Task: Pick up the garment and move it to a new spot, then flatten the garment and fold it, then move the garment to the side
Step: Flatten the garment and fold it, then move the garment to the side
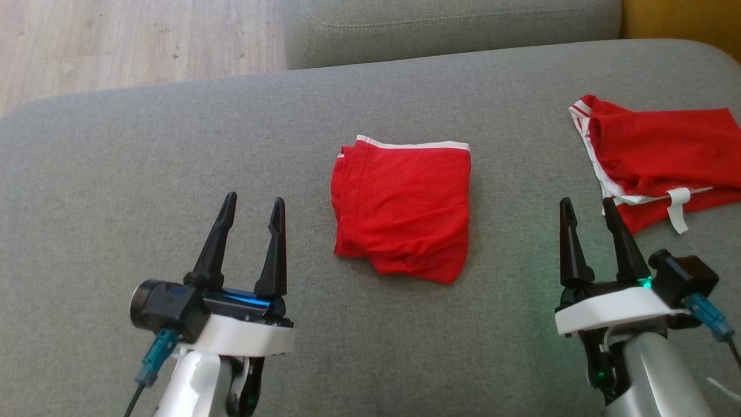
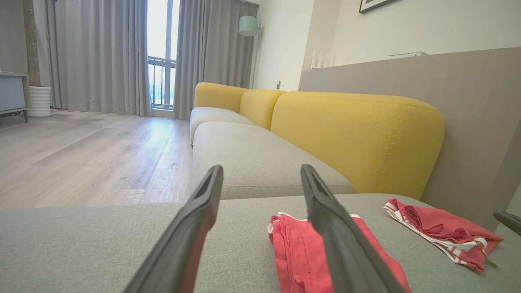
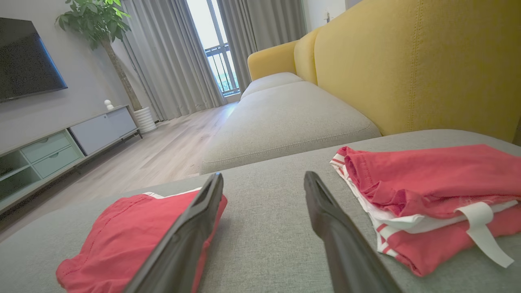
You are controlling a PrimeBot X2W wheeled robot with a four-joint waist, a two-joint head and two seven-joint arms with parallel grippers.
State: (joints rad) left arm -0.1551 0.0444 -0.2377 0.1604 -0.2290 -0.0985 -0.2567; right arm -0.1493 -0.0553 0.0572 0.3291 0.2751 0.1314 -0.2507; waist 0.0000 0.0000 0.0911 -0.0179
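Observation:
A red garment [image 1: 402,208] with a white waistband lies folded into a neat rectangle at the middle of the grey cushion [image 1: 145,150]. It also appears in the left wrist view [image 2: 297,252] and the right wrist view [image 3: 122,240]. My left gripper [image 1: 255,200] hovers open just left of it, holding nothing. On its other side my right gripper [image 1: 586,201] is open with nothing in it. A second red garment [image 1: 654,150] with white trim lies folded in layers at the far right, beside my right fingers.
The cushion's rounded edge drops to a wooden floor [image 1: 116,40] at the far left. Another grey seat cushion [image 1: 451,29] adjoins behind, with a yellow backrest [image 2: 358,138] to the right. A TV cabinet [image 3: 61,150] stands across the room.

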